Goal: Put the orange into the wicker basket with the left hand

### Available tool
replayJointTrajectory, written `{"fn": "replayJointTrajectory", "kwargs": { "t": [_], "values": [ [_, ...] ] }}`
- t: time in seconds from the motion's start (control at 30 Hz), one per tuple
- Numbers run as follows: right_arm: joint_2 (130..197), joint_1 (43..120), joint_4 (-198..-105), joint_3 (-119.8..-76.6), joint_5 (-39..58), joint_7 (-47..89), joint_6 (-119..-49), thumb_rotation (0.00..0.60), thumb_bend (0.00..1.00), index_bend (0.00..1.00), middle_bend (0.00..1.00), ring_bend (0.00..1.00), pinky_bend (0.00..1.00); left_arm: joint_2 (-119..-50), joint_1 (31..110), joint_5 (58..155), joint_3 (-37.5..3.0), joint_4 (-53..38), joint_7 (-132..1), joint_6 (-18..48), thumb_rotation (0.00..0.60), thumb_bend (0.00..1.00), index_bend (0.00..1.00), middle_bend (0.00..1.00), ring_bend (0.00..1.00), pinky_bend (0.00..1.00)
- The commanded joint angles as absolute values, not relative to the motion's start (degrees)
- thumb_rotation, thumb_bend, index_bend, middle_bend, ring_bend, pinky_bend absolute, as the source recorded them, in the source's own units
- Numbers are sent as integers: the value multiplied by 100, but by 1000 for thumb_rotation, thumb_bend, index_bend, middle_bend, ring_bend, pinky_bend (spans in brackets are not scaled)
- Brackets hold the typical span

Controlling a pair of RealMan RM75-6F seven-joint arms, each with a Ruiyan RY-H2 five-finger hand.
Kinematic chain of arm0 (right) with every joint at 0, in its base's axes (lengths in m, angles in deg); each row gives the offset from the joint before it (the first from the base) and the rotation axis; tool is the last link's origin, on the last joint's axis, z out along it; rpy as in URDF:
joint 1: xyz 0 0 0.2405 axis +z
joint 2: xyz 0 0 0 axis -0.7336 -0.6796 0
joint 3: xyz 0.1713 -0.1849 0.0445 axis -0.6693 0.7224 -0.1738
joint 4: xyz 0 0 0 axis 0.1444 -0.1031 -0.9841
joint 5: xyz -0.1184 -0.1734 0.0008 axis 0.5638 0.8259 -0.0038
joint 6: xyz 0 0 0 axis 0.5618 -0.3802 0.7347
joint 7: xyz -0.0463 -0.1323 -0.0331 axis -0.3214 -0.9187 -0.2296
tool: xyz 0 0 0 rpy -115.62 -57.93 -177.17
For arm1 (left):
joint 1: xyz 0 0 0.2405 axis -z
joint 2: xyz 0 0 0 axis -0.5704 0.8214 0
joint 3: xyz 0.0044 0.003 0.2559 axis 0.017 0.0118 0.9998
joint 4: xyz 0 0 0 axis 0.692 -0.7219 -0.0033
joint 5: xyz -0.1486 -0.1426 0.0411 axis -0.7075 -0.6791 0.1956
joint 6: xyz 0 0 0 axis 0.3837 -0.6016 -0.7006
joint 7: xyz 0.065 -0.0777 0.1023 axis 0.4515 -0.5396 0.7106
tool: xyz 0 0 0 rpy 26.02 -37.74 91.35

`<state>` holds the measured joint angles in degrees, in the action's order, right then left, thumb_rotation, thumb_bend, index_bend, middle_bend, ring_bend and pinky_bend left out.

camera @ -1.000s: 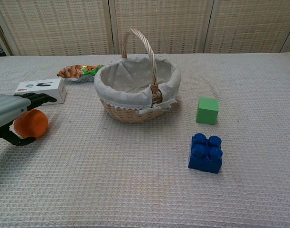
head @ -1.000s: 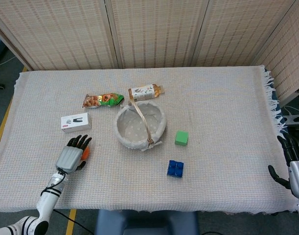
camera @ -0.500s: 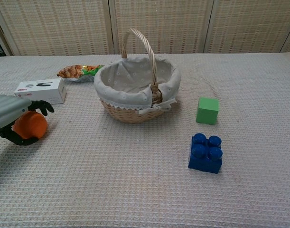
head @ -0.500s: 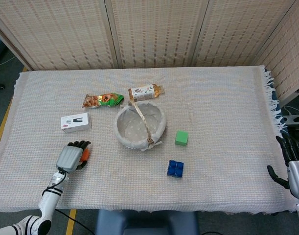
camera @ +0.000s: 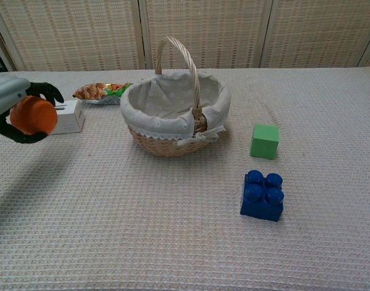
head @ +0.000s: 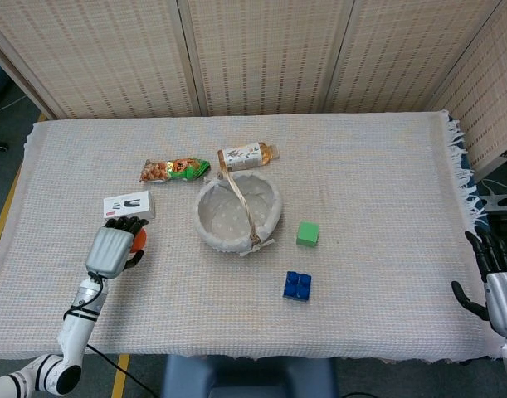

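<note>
My left hand grips the orange from the side and holds it in the air, left of the wicker basket. In the head view only a sliver of the orange shows under the fingers. The basket has a white cloth lining and a tall handle, and nothing lies in it. My right hand hangs off the table's right edge, fingers apart and holding nothing.
A white box lies just behind the raised orange. A snack packet and a small bottle lie behind the basket. A green cube and a blue brick sit to the basket's right.
My left hand closed around the orange on the cloth and lifted it well above the table. The right hand has barely moved.
</note>
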<state>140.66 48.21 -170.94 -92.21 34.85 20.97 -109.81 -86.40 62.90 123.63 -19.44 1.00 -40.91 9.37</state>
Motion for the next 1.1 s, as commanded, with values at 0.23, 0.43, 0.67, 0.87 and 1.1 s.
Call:
{"fn": "replayJointTrajectory", "kwargs": {
  "t": [0.23,0.43,0.67,0.87,1.1],
  "values": [
    [14063,4825,-17099,-9197,3509,2084,-10964,600,223,0,0,0,176,-8436,6918,11909,-2729,905,-3818,1079,600,326,267,304,434,608],
    [14020,4840,-17109,-9172,3531,2129,-10915,600,224,0,0,0,176,-8862,7317,11485,-2921,962,-3680,1268,600,331,266,305,436,598],
    [13969,4842,-17113,-9152,3557,2221,-10900,600,224,0,0,0,175,-9390,7605,11157,-3014,652,-3633,1276,600,331,265,306,436,597],
    [13918,4880,-17137,-9140,3529,2261,-10797,600,224,0,0,0,176,-10211,7913,10798,-3284,-20,-3799,1035,600,339,265,308,435,597],
    [13893,4894,-17150,-9133,3523,2280,-10768,600,224,0,0,0,176,-10755,8060,10401,-3526,-229,-3764,678,600,353,260,307,435,597]
  ]
}}
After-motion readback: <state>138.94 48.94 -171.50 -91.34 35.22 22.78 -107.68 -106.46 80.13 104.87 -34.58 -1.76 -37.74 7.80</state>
